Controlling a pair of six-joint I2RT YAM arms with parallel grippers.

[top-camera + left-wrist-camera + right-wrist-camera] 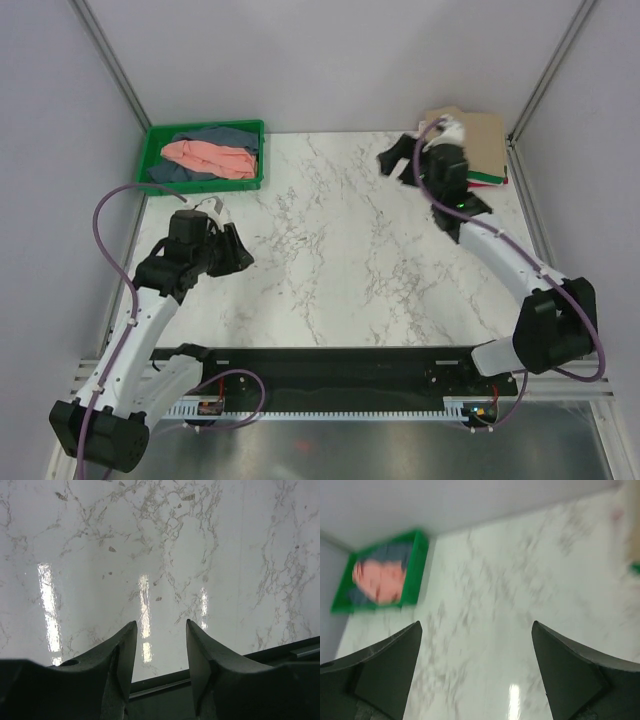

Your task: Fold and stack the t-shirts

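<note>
At the white marbled table's [330,240] far-left corner, a rigid green plastic tray [205,128] holds a crumpled salmon-pink t-shirt [212,158] on a grey-blue t-shirt [222,135]. The left gripper [238,252] is over the table's left side, fingers parted, empty. Open marble spans the table's middle. Near its far-right corner the right gripper [400,155] is spread wide, empty, beside a folded tan-beige t-shirt [482,135].

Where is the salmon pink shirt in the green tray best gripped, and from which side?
Pinch a raised fold near the middle of the salmon pink t-shirt, coming straight down from above. It lies crumpled on top of the grey-blue t-shirt, and the walls of the green tray block a sideways approach. The left gripper, jaws open, is nearer.
</note>
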